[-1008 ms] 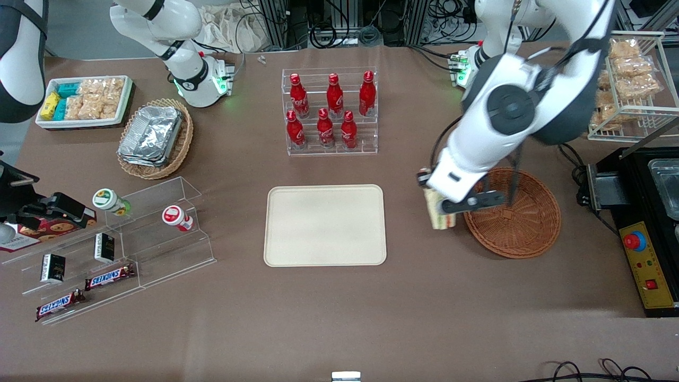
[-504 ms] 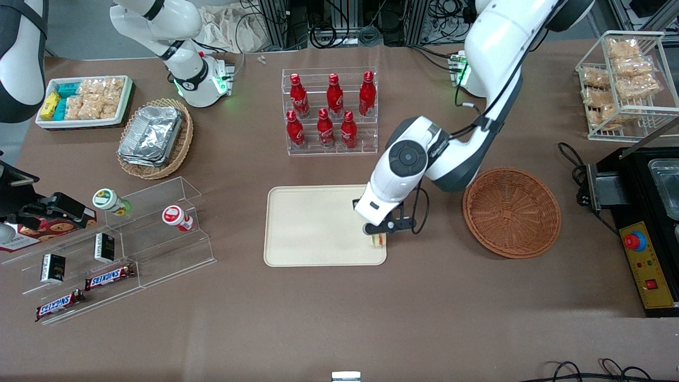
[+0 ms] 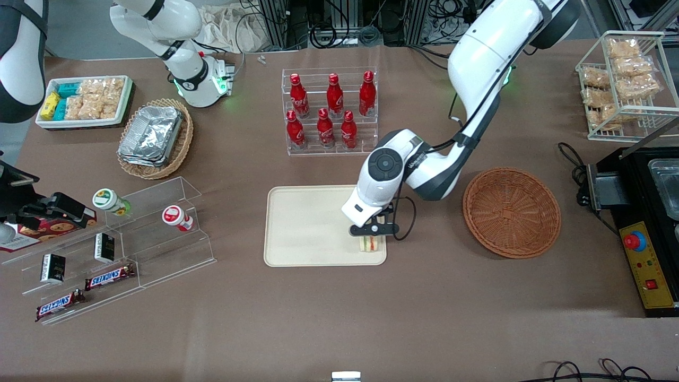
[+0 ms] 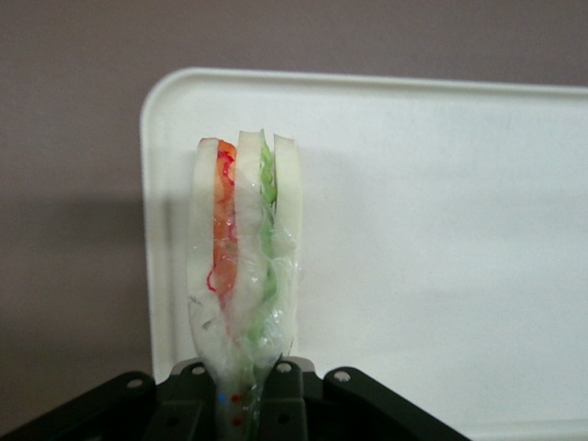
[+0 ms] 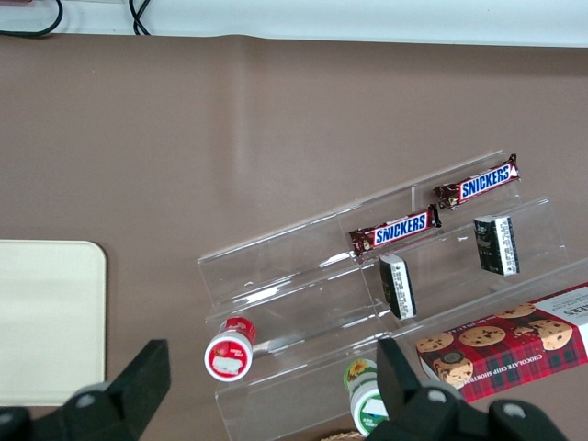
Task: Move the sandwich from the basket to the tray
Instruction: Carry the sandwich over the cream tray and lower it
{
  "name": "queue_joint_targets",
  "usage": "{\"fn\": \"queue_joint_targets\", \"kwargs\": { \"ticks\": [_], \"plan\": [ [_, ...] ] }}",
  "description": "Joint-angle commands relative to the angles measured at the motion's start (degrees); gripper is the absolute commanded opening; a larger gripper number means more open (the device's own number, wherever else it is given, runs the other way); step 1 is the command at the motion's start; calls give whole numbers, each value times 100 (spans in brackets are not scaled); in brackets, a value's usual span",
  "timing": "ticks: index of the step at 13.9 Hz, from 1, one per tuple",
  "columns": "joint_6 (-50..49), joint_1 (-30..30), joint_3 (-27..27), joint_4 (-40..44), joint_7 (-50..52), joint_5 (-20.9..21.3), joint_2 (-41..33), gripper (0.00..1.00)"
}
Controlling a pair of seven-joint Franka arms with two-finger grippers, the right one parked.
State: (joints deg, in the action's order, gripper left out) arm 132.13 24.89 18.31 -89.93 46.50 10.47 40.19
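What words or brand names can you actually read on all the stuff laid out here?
"SNICKERS": on two chocolate bars on the clear acrylic shelf.
Red bottles: white script, too small to read.
Cookie box: small top line, blurred.
Two black packets: print unreadable.
The gripper holds the sandwich over the tray; neither shows text.

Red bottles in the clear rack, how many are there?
6: three on the upper step, three on the lower step. The gripper holds the sandwich over the tray.
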Motion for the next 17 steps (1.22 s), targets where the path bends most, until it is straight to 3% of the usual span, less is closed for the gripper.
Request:
{"fn": "queue_joint_targets", "kwargs": {
  "ticks": [1, 6, 7, 8, 9, 10, 15, 17],
  "plan": [
    [112, 130, -55, 142, 43, 411, 217, 10],
    [50, 86, -55, 37, -212, 421, 235, 15],
    [59, 78, -55, 45, -160, 386, 243, 20],
    [59, 69, -64, 63, -133, 342, 243, 41],
    [59, 60, -64, 63, -81, 324, 243, 83],
    [59, 51, -64, 63, 7, 315, 226, 100],
    [-186, -63, -64, 133, 254, 263, -159, 100],
    [-476, -247, -64, 159, 236, -52, -554, 100]
  ]
}}
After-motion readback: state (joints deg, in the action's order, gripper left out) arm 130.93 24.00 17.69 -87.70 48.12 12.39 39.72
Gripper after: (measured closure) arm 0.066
